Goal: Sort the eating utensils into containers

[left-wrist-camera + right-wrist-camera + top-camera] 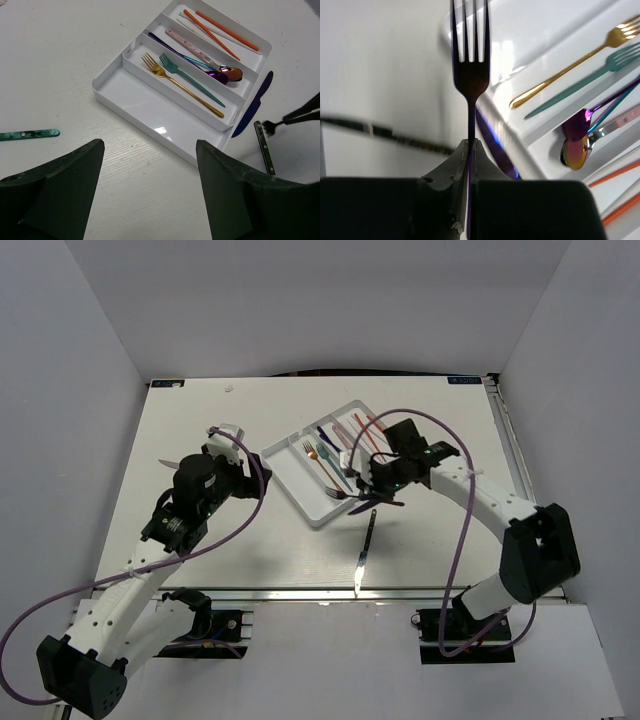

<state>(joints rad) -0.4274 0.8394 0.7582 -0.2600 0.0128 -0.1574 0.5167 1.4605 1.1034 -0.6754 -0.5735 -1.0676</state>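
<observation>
Right wrist view: the right gripper [470, 146] is clamped on the thin handle of the iridescent purple fork [470, 82]. Its tines point away, close to the near end of the white plastic tray [530, 30]. I judge the fork light, rigid and slick, being polished metal. A pinch on so narrow a stem could let it swivel, so mid-handle seems the safest hold. Just beyond, a blue-purple knife [495, 145] lies beside the tray's end wall. Farther in, the gold fork [570, 65] and teal fork [580, 82] share one compartment, with glossy spoons [575, 140] in the next and orange chopsticks [620, 172] farthest. The left gripper [150, 145] hangs with jaws spread, holding nothing.
</observation>
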